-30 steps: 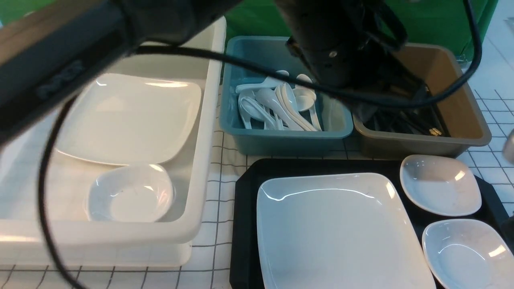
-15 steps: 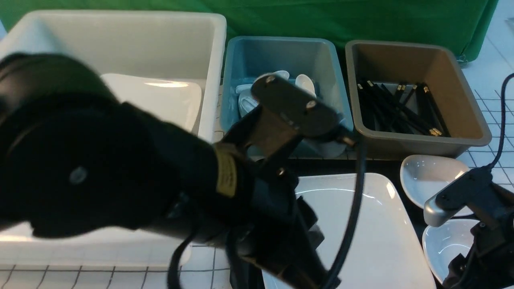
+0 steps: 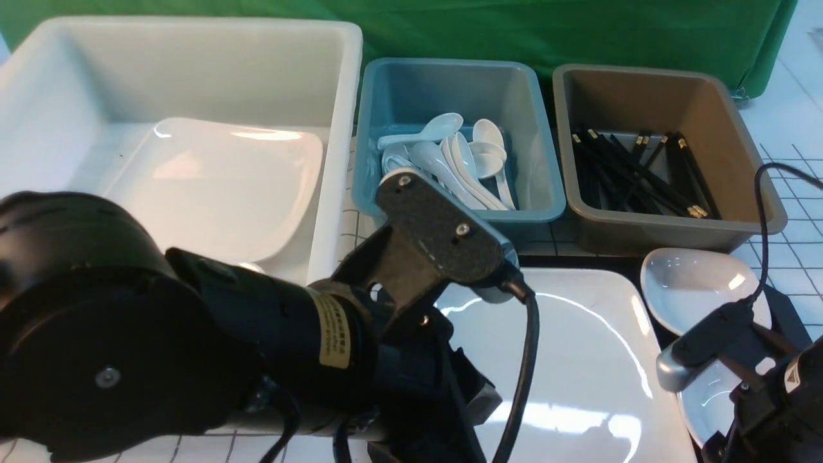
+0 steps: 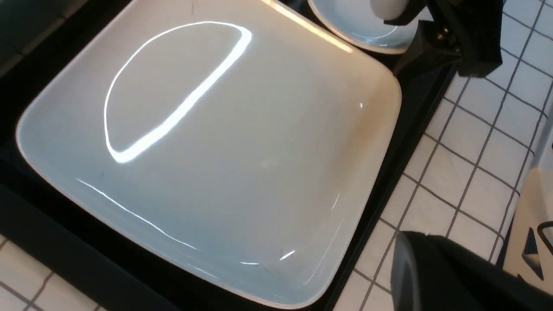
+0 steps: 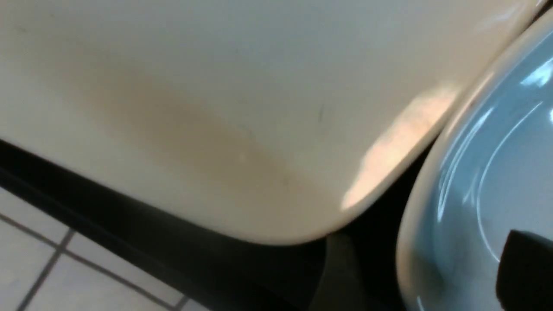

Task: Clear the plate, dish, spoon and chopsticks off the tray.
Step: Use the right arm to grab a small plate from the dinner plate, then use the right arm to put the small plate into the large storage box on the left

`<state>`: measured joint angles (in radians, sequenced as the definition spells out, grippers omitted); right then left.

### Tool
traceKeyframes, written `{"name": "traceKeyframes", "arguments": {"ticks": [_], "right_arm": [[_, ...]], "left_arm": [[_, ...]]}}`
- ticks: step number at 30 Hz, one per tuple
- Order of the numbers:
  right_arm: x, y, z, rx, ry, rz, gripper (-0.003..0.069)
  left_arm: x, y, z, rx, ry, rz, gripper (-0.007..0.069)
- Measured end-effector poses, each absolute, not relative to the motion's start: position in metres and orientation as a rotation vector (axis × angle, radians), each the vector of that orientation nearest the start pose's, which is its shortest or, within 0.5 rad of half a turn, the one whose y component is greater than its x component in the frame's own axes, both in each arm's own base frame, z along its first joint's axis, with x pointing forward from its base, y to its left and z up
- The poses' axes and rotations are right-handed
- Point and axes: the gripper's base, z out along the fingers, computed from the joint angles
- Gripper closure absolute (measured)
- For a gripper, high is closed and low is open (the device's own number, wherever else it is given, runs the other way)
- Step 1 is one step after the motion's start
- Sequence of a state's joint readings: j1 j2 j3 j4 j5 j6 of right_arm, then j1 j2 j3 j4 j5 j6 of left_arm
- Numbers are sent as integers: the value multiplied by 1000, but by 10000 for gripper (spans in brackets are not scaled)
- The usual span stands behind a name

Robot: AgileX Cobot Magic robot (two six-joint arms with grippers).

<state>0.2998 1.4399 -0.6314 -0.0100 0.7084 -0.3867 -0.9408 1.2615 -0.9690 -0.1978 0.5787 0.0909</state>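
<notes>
One plate (image 3: 578, 360) fills most of the tray (image 3: 578, 262), with two small dishes on its right side, a far dish (image 3: 694, 286) and a near dish (image 3: 707, 399). The right gripper (image 5: 425, 276) has its jaws spread astride the near dish's rim. The left gripper (image 4: 427, 268) hangs clenched by the tray's left edge. Three tubs stand beyond: a white tub (image 3: 341, 128) with a second plate (image 3: 225, 186), a blue tub (image 3: 443, 90) with several spoons (image 3: 463, 161), and a brown tub (image 3: 643, 96) with chopsticks (image 3: 636, 173). The tabletop (image 3: 791, 167) is white and gridded, against a green backdrop (image 3: 514, 26).

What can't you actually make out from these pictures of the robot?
- Front view: the near dish is mostly behind the right arm.
- Front view: the left side of the tray is behind the left arm.
- Right gripper, open or shut: cut off by the front view's bottom edge, and the right wrist view is too close and blurred.
</notes>
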Motion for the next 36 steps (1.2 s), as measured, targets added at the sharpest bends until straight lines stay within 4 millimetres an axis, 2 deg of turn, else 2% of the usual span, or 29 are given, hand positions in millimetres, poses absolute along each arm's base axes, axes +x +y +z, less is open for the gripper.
{"name": "traceKeyframes", "arguments": {"ticks": [4,8,10,12,17,21,23,24,27,28,29,30,32,35,36], "right_arm": [[208,60,162,-1000,2811,-76,196],[210,60,162,-983,2795,-88,298],[211,61,163,-986,2774,-87,372],[212,62,165,-999,2749,-95,428],[211,64,185,-978,2815,-74,484],[201,69,228,-948,2774,-37,606],[196,72,252,-910,2729,11,615],[194,75,277,-880,2645,46,615],[188,81,323,-842,2466,138,615],[184,86,346,-836,2370,183,615],[183,87,353,-837,2341,201,615],[180,95,379,-840,2237,269,615],[178,106,401,-861,2153,338,615],[183,128,417,-931,2089,405,615],[188,142,419,-974,2077,431,615]], "left_arm": [[149,-221,312,1056,2173,-626,627],[149,-222,313,1048,2164,-631,627],[149,-222,313,1043,2157,-634,627],[150,-222,313,1042,2155,-634,627],[151,-223,315,1024,2131,-644,627],[154,-226,320,981,2068,-665,627],[156,-227,323,971,2033,-662,627],[158,-227,326,976,2002,-646,627],[161,-227,335,977,1961,-613,627],[165,-225,343,961,1944,-592,627],[166,-224,344,947,1951,-591,627],[175,-216,360,890,1946,-551,627],[190,-197,375,792,1973,-474,627],[207,-160,395,642,2007,-349,627],[212,-141,399,570,2039,-296,627]]}}
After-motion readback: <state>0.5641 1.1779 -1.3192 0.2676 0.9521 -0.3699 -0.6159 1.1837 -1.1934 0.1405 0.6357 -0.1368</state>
